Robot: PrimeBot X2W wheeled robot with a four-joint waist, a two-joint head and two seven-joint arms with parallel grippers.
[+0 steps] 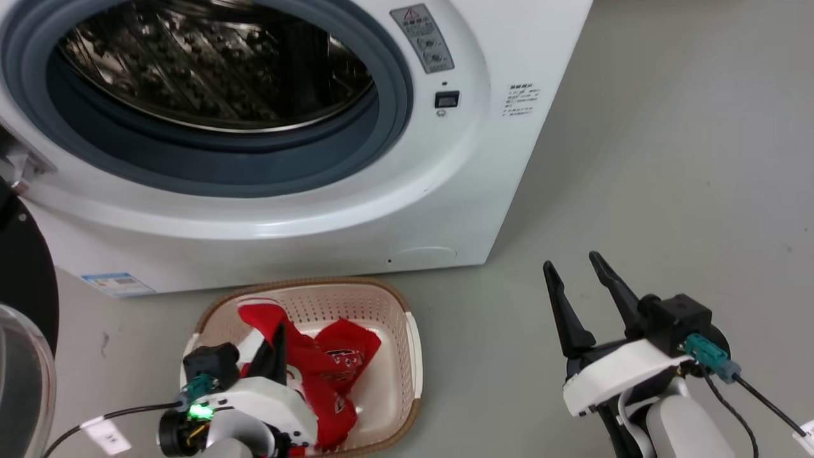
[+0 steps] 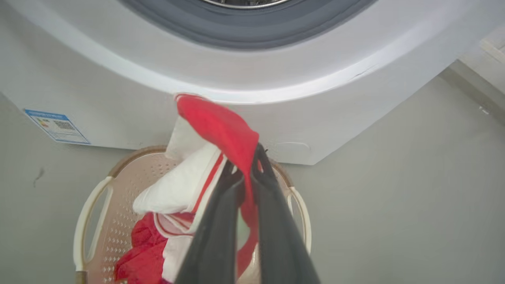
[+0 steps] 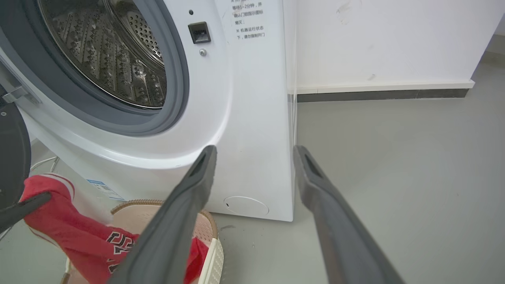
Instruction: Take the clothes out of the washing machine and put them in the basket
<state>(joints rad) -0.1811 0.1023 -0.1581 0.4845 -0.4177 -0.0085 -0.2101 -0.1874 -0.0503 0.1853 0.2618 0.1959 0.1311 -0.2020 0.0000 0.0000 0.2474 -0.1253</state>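
Note:
The red clothes (image 1: 337,362) with white trim hang from my left gripper (image 1: 278,331), lower part lying in the cream basket (image 1: 410,343). In the left wrist view the left gripper (image 2: 246,165) is shut on a fold of the clothes (image 2: 221,122), held above the basket (image 2: 85,221). The washing machine (image 1: 445,191) stands just behind the basket, its porthole uncovered, and the part of its steel drum (image 1: 210,63) I can see holds nothing. My right gripper (image 1: 570,261) is open over the floor to the right, nothing between its fingers (image 3: 181,205).
The black-framed glass door (image 1: 25,305) stands swung out at the far left, close to my left arm. Grey floor (image 1: 668,159) stretches to the right of the machine. A white wall with a dark skirting (image 3: 378,94) lies behind.

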